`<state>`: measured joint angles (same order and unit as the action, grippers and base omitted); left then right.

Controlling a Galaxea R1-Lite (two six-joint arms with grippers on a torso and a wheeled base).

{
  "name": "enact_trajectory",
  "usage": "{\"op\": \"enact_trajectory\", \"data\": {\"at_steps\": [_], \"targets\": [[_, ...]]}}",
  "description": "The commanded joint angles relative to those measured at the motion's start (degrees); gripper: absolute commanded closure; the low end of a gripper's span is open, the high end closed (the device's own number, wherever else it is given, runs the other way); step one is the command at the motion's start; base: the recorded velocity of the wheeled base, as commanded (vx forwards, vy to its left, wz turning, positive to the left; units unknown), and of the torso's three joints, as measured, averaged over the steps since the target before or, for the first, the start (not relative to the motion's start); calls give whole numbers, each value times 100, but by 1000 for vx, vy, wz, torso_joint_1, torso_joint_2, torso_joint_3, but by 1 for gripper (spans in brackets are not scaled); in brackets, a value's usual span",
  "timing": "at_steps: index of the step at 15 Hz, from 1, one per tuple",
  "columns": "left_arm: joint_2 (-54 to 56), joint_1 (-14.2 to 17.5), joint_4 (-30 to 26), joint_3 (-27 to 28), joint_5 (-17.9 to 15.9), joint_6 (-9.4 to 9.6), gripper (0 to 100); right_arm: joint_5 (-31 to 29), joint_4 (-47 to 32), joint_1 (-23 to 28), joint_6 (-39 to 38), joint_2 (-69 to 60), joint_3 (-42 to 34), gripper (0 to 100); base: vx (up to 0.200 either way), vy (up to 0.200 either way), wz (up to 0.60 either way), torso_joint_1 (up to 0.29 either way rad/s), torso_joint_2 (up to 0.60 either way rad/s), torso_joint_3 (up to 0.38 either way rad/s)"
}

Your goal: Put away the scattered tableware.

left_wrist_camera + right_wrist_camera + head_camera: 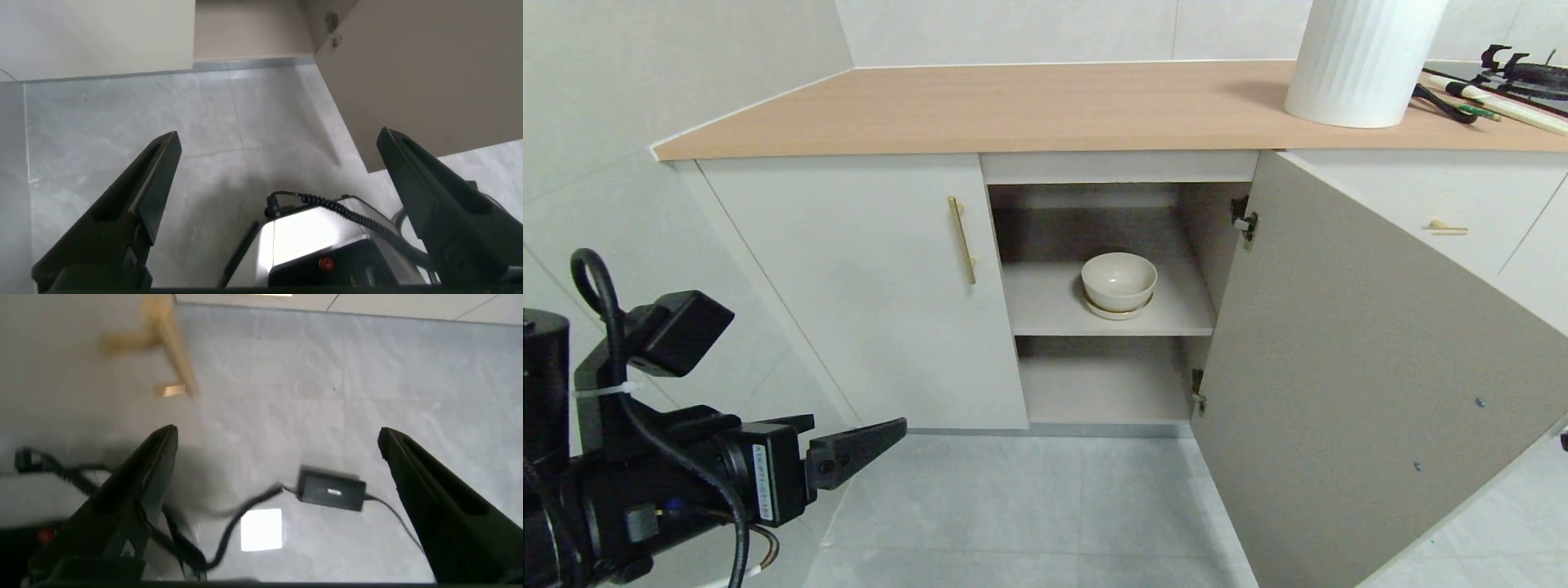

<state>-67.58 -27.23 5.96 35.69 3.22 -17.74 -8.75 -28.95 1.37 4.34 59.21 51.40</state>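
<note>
I see a low white kitchen cabinet (866, 286) under a light wooden countertop (1029, 106). Its left door is closed and has a slim brass bar handle (961, 239). Its right door (1356, 359) is swung wide open towards me. Inside, on the upper of two pale shelves (1045, 310), a round cream ceramic bowl (1119, 280) sits upright on a small cream plate with a gold rim (1117, 312), roughly mid-shelf. On the far right of the countertop stands a tall white ribbed cylinder (1364, 61). Just to its right lie some dark-handled utensils (1503, 90), too cut off for me to name. My left gripper (858, 433) hangs low at the near left, over the grey floor tiles (1029, 506), well apart from the bowl. Its black fingers (147, 188) are spread wide and hold nothing. My right gripper (276, 433) also hangs above grey floor, its jaws likewise parted and empty. Below it lies a small black power brick (331, 488) with a trailing cable.
</note>
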Motion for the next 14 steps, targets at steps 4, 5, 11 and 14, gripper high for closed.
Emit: {"op": "enact_trajectory", "data": {"at_steps": [4, 5, 11, 14], "targets": [[-9, -1, 2, -1, 3, -2, 0, 330, 469, 110, -504, 803, -59, 0, 0, 0, 0, 0, 0, 0], [0, -1, 10, 8, 3, -2, 0, 348, 531, 101, -522, 899, -86, 0, 0, 0, 0, 0, 0, 0], [0, -1, 10, 8, 3, -2, 0, 436, 927, 66, -513, 811, -376, 0, 0, 0, 0, 0, 0, 0], [0, -1, 10, 8, 3, -2, 0, 374, 883, 66, -504, 741, -376, 0, 0, 0, 0, 0, 0, 0]]}}
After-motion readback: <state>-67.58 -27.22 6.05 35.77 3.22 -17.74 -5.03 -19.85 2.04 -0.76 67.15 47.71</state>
